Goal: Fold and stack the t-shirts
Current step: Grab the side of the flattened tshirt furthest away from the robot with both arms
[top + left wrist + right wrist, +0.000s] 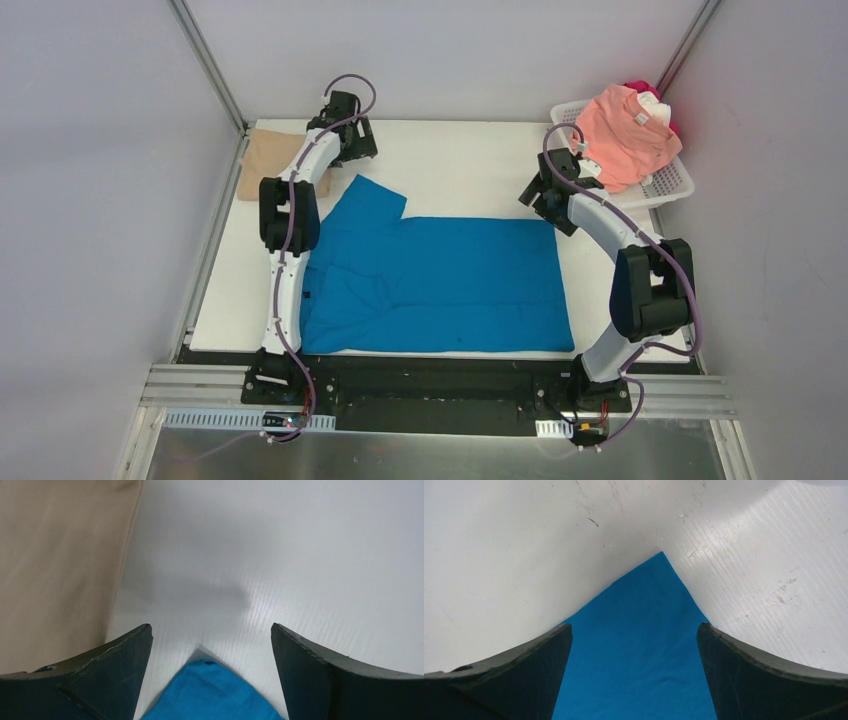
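A bright blue t-shirt [440,285] lies spread flat on the white table, one sleeve pointing to the far left. My left gripper [345,135] is open above the sleeve tip [212,692], holding nothing. My right gripper [545,200] is open over the shirt's far right corner [644,630], holding nothing. A folded tan t-shirt [268,160] lies at the far left; it also shows in the left wrist view [55,565]. A salmon-pink t-shirt [625,135] is piled with a red one [640,90] in the basket.
A white lattice basket [670,185] stands at the far right corner. The white table [460,170] ends at a black front rail. Grey walls and metal frame posts close in on both sides.
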Controlling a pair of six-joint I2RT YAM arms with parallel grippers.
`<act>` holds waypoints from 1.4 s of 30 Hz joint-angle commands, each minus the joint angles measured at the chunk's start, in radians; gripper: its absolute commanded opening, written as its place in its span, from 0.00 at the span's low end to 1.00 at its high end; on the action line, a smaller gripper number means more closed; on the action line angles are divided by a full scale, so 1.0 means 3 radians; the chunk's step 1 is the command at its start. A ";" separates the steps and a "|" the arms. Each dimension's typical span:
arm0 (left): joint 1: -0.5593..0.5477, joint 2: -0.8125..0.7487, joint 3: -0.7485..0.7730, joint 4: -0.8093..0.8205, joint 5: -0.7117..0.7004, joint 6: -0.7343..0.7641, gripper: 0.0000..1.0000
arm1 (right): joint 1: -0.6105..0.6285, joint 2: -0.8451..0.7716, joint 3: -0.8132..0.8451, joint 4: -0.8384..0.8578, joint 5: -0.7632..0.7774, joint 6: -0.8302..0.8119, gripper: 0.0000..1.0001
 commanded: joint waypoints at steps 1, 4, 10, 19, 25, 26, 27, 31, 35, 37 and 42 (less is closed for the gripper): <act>0.0031 0.0069 0.0175 -0.0085 0.0110 0.0068 0.84 | -0.0018 0.0025 0.0096 0.0010 0.0061 -0.0022 0.99; 0.0031 0.0032 0.0067 -0.0098 0.0236 0.0052 0.76 | -0.0019 0.0038 0.0095 0.0002 0.0073 -0.0019 0.99; 0.0004 -0.0127 -0.0193 -0.0107 0.0290 0.0115 0.62 | -0.0024 0.0059 0.0098 -0.0017 0.0064 -0.0011 0.99; -0.0044 -0.0147 -0.0324 -0.0287 0.0119 0.0240 0.49 | -0.0023 0.0048 0.0090 -0.0064 0.0097 0.0001 0.99; -0.0143 -0.0249 -0.0461 -0.0293 0.0023 0.0408 0.41 | -0.0022 0.0040 0.0081 -0.0065 0.0103 0.0017 0.99; -0.0158 -0.0243 -0.0458 -0.0298 -0.0013 0.0424 0.38 | -0.0022 0.0036 0.0080 -0.0069 0.0110 0.0018 0.99; -0.0168 -0.0238 -0.0457 -0.0300 -0.0041 0.0431 0.36 | -0.0022 0.0040 0.0074 -0.0070 0.0123 0.0022 0.99; -0.0189 -0.0232 -0.0460 -0.0313 -0.0096 0.0427 0.27 | -0.0026 0.0051 0.0054 -0.0079 0.0177 0.0029 0.99; -0.0194 -0.0240 -0.0437 -0.0318 -0.0162 0.0430 0.14 | -0.0025 0.0090 0.0085 -0.0037 0.0272 0.0030 0.99; -0.0194 -0.0258 -0.0435 -0.0318 -0.0232 0.0413 0.00 | -0.0024 0.0133 0.0097 0.0034 0.0373 0.0031 0.99; -0.0194 -0.0349 -0.0416 -0.0318 -0.0211 0.0419 0.00 | -0.0038 0.0383 0.0244 0.0155 0.0562 0.0047 0.94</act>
